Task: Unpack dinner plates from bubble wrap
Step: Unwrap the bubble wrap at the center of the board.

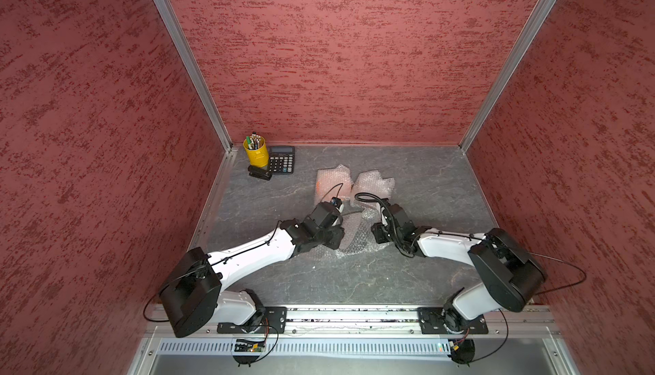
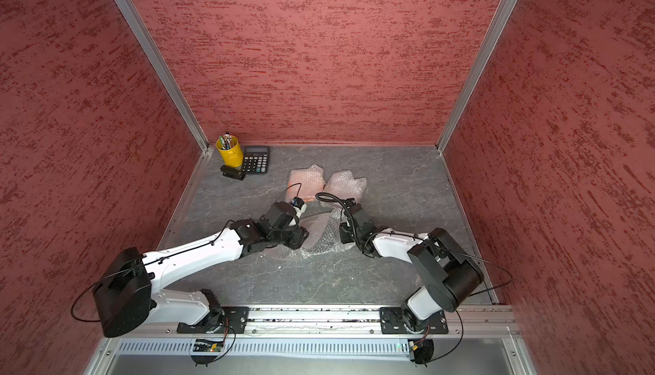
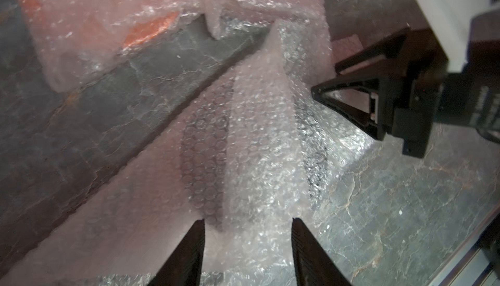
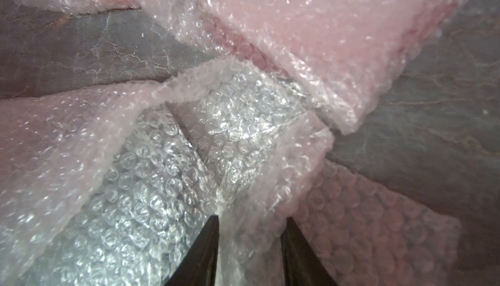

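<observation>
**Bubble wrap on a grey table (image 1: pixel 436 192).** At table centre lies a loose sheet (image 1: pixel 354 240) (image 2: pixel 320 241), clear and whitish, studded with small round bubbles and creased into a raised ridge. Its long axis runs roughly from 7 to 1 o'clock. At 12 o'clock of it sit two folded bundles, side by side. The orange bundle (image 1: pixel 329 180) (image 2: pixel 304 178) lets an orange plate (image 3: pixel 151 30) show through at its near edge, and its long axis lies near 12–6 o'clock. At 3 o'clock of that one is a pale bundle (image 1: pixel 375 183) (image 2: pixel 346 183) whose contents cannot be made out. A dark patch shows through the sheet in the left wrist view; whether it is a plate cannot be told. In both top views the two wrists cover the sheet's 9 and 3 o'clock ends. The left gripper (image 3: pixel 247 221) has its jaws well apart astride the ridge, gripping nothing. The right gripper (image 4: pixel 251 218) is closed on a gathered fold of the sheet, which fills the gap between its fingers. A pen cup (image 1: pixel 256 153), calculator (image 1: pixel 281 159) and stapler (image 1: pixel 259 173) stand at the table's 11 o'clock corner.
</observation>
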You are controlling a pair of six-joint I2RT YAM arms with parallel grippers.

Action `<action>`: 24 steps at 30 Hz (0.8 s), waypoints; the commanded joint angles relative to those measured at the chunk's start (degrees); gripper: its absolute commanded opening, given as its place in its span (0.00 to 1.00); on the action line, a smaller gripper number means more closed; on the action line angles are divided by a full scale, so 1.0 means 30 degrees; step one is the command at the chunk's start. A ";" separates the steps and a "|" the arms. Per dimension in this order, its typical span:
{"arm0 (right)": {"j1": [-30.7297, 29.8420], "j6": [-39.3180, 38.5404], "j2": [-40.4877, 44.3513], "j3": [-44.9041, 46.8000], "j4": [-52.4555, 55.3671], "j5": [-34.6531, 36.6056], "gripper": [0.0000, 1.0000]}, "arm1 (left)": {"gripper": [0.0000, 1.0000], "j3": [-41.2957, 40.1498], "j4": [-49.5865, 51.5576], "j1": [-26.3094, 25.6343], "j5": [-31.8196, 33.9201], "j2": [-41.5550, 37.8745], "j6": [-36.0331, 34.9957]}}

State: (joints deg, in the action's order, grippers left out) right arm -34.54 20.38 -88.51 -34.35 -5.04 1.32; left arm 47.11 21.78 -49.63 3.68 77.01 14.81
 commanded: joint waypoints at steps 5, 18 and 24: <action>0.0032 0.0464 -0.0409 -0.0531 -0.0695 0.0033 0.40 | 0.55 0.0235 -0.1532 -0.1857 0.1537 0.0935 -0.2636; 0.0032 0.0472 -0.0309 -0.0591 -0.0598 0.0057 0.40 | 0.53 0.0958 -0.1112 -0.2962 0.3273 0.3007 -0.3392; 0.0032 0.0481 -0.0175 -0.0610 -0.0546 0.0108 0.40 | 0.34 0.1054 -0.1110 -0.3123 0.3809 0.3567 -0.3347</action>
State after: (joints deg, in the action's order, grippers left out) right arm -34.54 21.08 -89.25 -34.35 -5.87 1.30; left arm 49.15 18.79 -58.70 13.39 87.05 5.10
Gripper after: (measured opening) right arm 0.402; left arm 0.363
